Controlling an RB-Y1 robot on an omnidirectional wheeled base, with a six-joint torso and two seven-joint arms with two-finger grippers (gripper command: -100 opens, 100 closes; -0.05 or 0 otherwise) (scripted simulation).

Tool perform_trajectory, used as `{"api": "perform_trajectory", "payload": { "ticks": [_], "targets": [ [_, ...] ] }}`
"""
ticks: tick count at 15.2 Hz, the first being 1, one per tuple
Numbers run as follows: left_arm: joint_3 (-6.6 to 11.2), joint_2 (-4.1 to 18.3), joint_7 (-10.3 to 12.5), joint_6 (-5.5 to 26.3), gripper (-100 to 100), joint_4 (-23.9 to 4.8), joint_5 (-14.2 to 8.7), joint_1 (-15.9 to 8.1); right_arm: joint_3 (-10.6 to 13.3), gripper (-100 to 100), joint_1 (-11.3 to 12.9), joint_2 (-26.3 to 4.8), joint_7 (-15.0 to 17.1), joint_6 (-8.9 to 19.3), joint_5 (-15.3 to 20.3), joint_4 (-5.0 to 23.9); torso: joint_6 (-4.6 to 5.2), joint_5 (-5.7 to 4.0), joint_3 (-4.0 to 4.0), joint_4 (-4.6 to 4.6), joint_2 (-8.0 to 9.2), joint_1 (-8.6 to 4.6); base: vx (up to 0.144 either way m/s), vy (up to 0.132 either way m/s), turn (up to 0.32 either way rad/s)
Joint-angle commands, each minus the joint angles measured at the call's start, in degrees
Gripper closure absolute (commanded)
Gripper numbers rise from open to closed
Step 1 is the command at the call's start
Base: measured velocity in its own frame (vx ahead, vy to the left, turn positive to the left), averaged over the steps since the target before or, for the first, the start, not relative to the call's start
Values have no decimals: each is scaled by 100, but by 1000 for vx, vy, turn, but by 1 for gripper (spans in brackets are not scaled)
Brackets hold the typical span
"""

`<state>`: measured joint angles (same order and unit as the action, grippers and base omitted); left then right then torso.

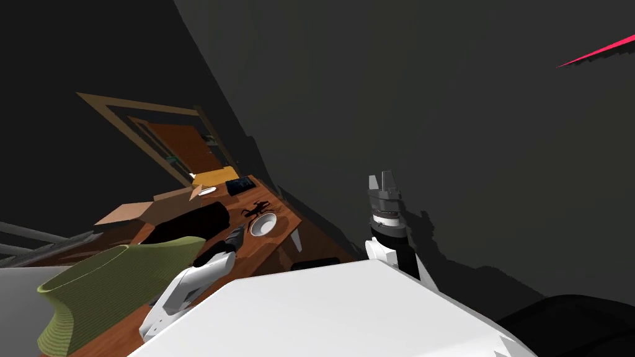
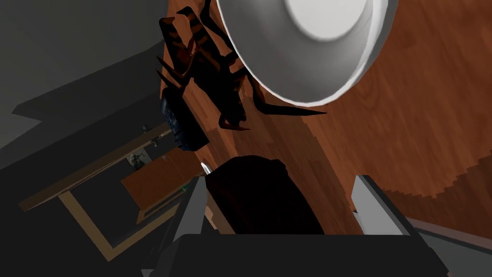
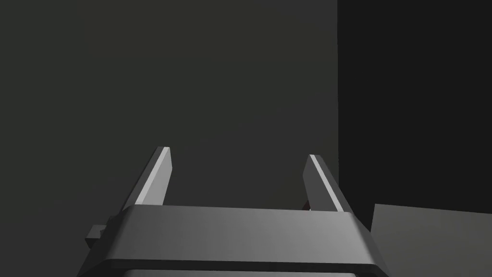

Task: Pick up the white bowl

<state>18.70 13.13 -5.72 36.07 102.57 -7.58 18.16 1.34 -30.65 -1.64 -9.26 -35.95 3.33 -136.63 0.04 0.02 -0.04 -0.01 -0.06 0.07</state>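
The white bowl [image 1: 263, 224] stands on the wooden table [image 1: 282, 232] near its right edge, with nothing in it. In the left wrist view the bowl [image 2: 307, 53] lies ahead of my left gripper [image 2: 283, 192], a short way beyond the fingertips. That gripper is open, and its fingers [image 2: 193, 209] touch nothing. A dark rounded thing [image 2: 259, 202] on the table shows in the gap between them. In the head view my left gripper [image 1: 238, 234] is just left of the bowl. My right gripper [image 1: 382, 182] is raised off to the right of the table, open and empty [image 3: 238, 163].
A dark clawed figure [image 1: 255, 209] lies right behind the bowl, and a dark flat slab [image 1: 240, 185] farther back. Also on the table are a white plate [image 1: 207, 191], a cardboard box [image 1: 146, 212], a dark roll [image 1: 186, 224] and a green ribbed vessel [image 1: 105, 291].
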Motion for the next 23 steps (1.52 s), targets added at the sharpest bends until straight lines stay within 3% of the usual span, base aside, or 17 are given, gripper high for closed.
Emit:
{"api": "perform_trajectory", "payload": {
  "ticks": [1,2,15,22,23],
  "targets": [
    [75,-25,6,249,-100,-62,-28,-41,0,0,0,0,0,0,0,0,0,0,0,0,0,0,-1,20,-220],
    [75,-25,6,249,-100,-62,-28,-41,0,0,-1,0,0,0,0,0,-3,0,0,0,0,1,0,17,-43],
    [646,-259,34,1712,-100,-701,-288,-299,-1,0,-1,0,0,0,0,0,-4,1,-1,0,-1,2,0,18,-203],
    [813,-352,43,2138,-100,-887,-362,-371,-1,0,-1,0,0,0,0,0,-4,0,-1,-1,-3,-1,1,16,-140],
    [775,-348,47,2046,-100,-845,-331,-358,-1,0,-1,0,0,0,0,0,-4,0,-2,-1,-3,-1,1,11,-43]
  ]
}}
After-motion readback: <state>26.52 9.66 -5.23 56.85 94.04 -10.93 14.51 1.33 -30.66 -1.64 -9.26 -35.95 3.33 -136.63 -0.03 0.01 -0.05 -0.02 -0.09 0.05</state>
